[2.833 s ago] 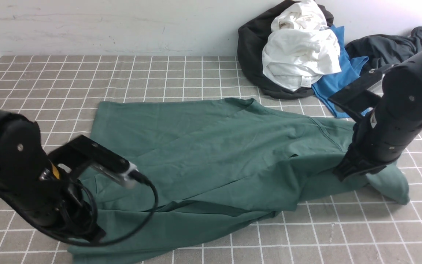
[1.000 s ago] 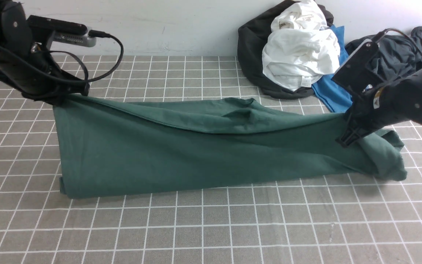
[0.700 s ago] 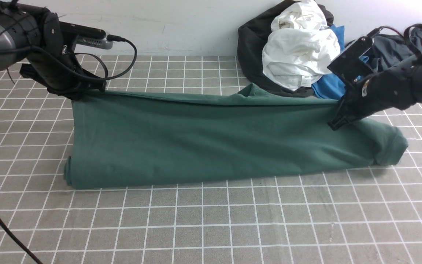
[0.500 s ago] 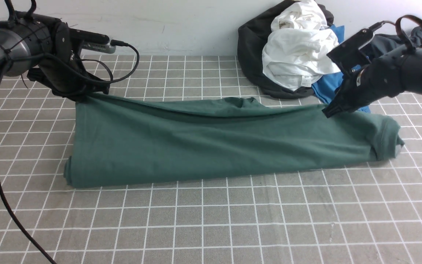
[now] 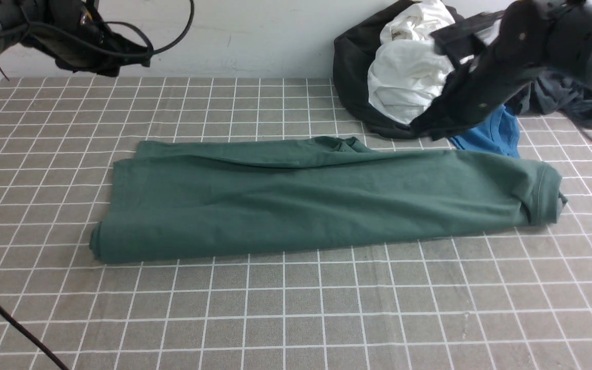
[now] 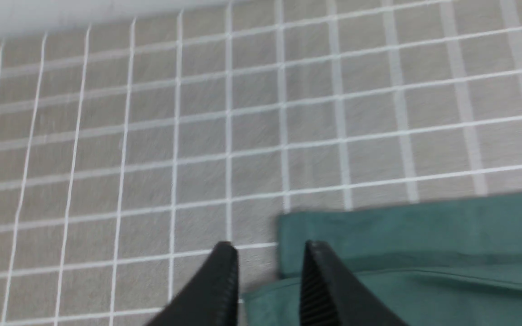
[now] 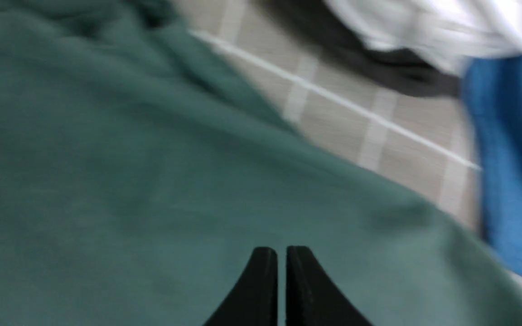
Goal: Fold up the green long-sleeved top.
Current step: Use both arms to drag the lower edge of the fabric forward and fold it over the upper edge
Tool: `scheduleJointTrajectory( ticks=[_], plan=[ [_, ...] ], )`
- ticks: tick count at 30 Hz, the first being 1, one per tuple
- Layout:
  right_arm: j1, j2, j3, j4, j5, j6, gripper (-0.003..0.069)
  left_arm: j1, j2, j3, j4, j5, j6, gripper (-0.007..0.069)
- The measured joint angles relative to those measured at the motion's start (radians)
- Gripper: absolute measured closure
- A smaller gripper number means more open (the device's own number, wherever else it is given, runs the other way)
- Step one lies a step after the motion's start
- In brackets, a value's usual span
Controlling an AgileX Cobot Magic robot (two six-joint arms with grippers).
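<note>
green long-sleeved top (image 5: 321,200), one, lying flat, left fingers (image 6: 224,283) apart, right fingers (image 7: 261,283) together

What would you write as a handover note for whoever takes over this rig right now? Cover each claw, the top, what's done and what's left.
Left claw: open, empty, above the top's corner.
Right claw: shut, empty, above its other end.
Green top: flat on the table, a long folded band.
Done: lengthwise fold. Left: probably crosswise folds.
</note>
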State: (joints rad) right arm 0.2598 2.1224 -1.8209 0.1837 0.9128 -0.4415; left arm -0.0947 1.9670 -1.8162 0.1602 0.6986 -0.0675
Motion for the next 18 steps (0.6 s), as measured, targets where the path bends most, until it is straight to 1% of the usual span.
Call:
scheduleJointTrajectory(
  ticks=[2,4,6,7,9,10,12,14,15,18],
  plan=[
    [0.031,0.055,0.000,0.141,-0.031,-0.163,0.0665,-0.031,-0.064,0.074,-0.004,-0.018,0.007,0.0543],
    [0.050,0.123,-0.007,0.243,-0.090,-0.286,0.0671,-0.051,-0.119,0.158,-0.004,-0.031,0.008,0.0601],
    [0.056,0.188,-0.023,0.305,-0.165,-0.347,0.0673,-0.059,-0.179,0.264,-0.006,-0.054,0.008,0.0624],
    [0.055,0.238,-0.044,0.334,-0.230,-0.368,0.0673,-0.061,-0.224,0.341,-0.007,-0.076,0.006,0.0630],
    [0.051,0.292,-0.082,0.367,-0.321,-0.380,0.0673,-0.067,-0.282,0.425,-0.014,-0.104,0.006,0.0632],
    [0.051,0.315,-0.111,0.372,-0.374,-0.372,0.0673,-0.070,-0.337,0.494,-0.022,-0.133,0.006,0.0632],
    [0.046,0.336,-0.130,0.383,-0.416,-0.342,0.0673,-0.080,-0.380,0.540,-0.027,-0.154,0.006,0.0632],
    [0.034,0.362,-0.155,0.409,-0.483,-0.250,0.0673,-0.095,-0.464,0.626,-0.034,-0.190,0.006,0.0632],
    [0.022,0.369,-0.170,0.412,-0.521,-0.164,0.0671,-0.107,-0.520,0.680,-0.040,-0.206,0.006,0.0632],
    [-0.015,0.361,-0.204,0.361,-0.532,-0.063,0.0664,-0.119,-0.616,0.769,-0.046,-0.206,0.006,0.0632]
  ],
)
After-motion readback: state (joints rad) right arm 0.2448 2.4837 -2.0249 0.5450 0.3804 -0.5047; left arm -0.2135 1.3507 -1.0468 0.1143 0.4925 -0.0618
